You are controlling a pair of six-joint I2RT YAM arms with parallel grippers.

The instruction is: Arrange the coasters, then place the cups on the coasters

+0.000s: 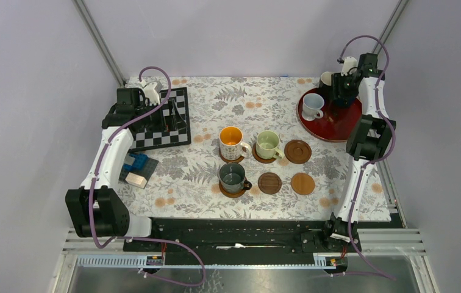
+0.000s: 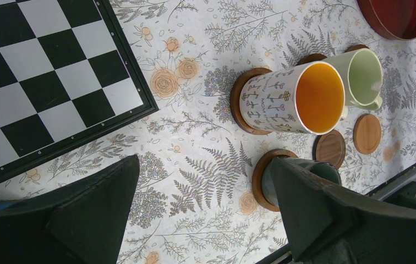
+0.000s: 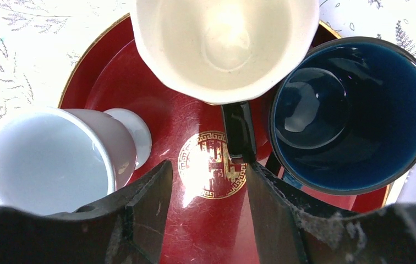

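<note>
Six round wooden coasters (image 1: 297, 151) form two rows of three mid-table. The orange-lined mug (image 1: 230, 143), green mug (image 1: 268, 145) and dark mug (image 1: 232, 176) stand upright on three; three coasters lie bare. The pale blue mug (image 1: 312, 105), black mug (image 3: 225, 44) and navy mug (image 3: 354, 110) stand upright on the red tray (image 1: 338, 122), far right.

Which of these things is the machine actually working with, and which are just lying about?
Part of the job:
six wooden coasters, three bare
six mugs: three on coasters, like the orange-inside mug; three waiting on the red tray, like the navy mug

Just lying about:
chessboard
small blue and silver bits beside it
</note>
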